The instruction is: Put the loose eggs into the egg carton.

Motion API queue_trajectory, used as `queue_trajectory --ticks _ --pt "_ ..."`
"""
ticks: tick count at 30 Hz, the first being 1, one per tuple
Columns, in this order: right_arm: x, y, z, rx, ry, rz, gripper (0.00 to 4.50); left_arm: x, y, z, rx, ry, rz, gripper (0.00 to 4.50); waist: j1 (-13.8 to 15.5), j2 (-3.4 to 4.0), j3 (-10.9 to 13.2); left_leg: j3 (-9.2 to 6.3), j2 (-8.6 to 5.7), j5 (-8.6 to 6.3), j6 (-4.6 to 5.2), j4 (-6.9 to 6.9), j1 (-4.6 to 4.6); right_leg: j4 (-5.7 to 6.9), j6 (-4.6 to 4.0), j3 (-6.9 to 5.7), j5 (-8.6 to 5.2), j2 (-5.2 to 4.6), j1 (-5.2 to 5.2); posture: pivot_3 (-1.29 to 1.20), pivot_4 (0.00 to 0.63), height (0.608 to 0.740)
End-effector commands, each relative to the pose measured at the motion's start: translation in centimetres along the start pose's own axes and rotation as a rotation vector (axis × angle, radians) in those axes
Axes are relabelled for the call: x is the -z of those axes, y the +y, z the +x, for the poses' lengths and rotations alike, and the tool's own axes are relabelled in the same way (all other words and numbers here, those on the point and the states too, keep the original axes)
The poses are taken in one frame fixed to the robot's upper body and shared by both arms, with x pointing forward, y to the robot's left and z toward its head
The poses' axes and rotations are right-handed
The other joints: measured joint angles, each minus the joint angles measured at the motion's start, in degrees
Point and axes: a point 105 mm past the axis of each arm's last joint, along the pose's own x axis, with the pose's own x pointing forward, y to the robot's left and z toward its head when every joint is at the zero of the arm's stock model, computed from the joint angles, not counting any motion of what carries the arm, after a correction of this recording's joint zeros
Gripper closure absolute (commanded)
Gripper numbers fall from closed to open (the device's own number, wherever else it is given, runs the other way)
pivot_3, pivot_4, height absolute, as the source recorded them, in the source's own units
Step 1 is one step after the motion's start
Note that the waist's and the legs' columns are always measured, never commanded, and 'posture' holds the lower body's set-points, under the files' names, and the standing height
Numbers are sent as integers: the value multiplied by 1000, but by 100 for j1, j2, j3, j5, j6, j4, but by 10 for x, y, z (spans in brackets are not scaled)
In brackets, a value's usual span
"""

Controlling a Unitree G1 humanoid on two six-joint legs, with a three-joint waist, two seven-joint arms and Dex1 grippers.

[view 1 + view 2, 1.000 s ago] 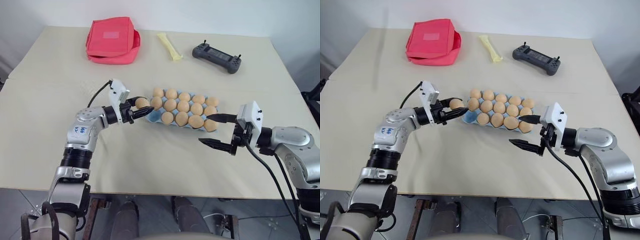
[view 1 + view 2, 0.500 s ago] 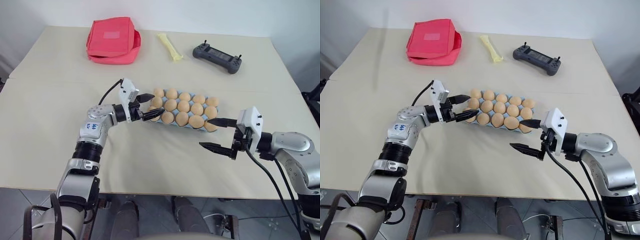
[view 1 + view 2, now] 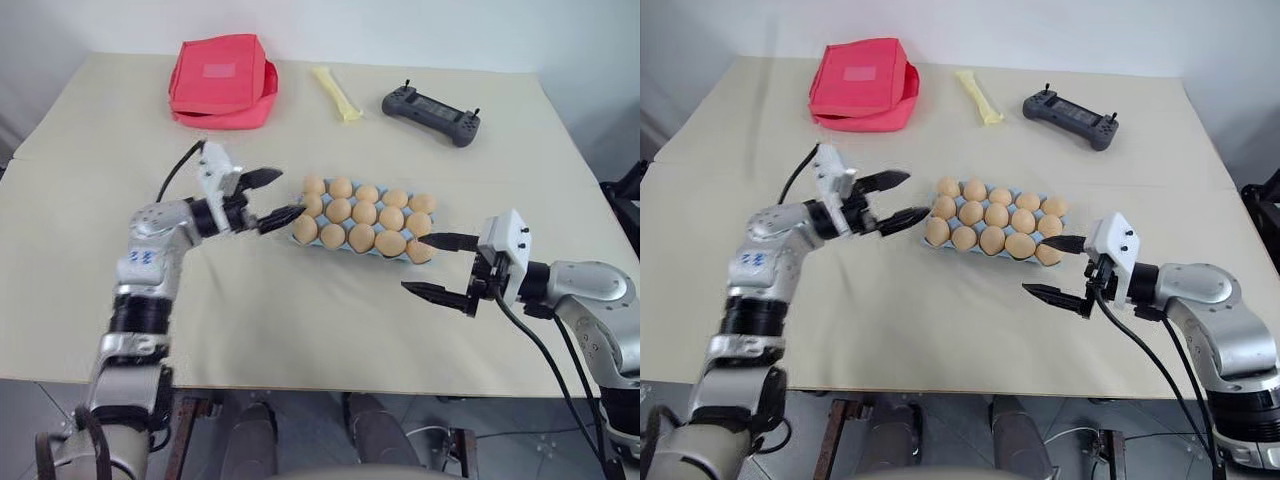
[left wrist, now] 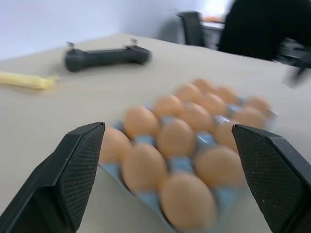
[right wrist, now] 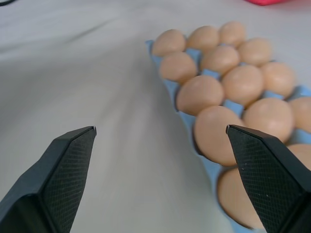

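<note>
Egg carton (image 3: 362, 245) between open left pincer (image 3: 266, 197) and right pincer (image 3: 437, 266)

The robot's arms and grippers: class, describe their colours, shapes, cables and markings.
Both arms are silver-grey metal with black ribbed joints. The left arm bears a small blue marking. Each wrist carries a white boxy block and a black cable. The left gripper and right gripper each have two black pointed fingers with cross-hatched inner pads.

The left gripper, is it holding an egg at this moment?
No, the left gripper stands open and empty beside the egg carton, with nothing between its black fingers.
</note>
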Motion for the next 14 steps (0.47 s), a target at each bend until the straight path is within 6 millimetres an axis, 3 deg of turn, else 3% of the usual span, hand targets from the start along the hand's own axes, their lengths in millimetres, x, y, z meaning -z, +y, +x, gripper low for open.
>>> queue_trajectory --ticks 1,7,14 --pt "-8 -6 -9 37 -20 -37 0 -12 0 -29 -16 -30 29 44 22 0 0 -2 0 0 0 1 -1 2 -1 -2 0 0 -1 0 150 740" --pt "-2 -10 -12 57 -15 -16 0 -6 6 -68 -88 0 13 44 49 -1 0 -3 -3 0 0 15 -4 -5 -3 -3 -1 -5 7 0 150 740" --pt "0 -13 -9 56 -18 -15 0 -6 3 -70 -101 -5 47 44 34 0 0 -2 -2 0 0 11 -3 -4 -3 -3 -1 -4 5 0 150 740"
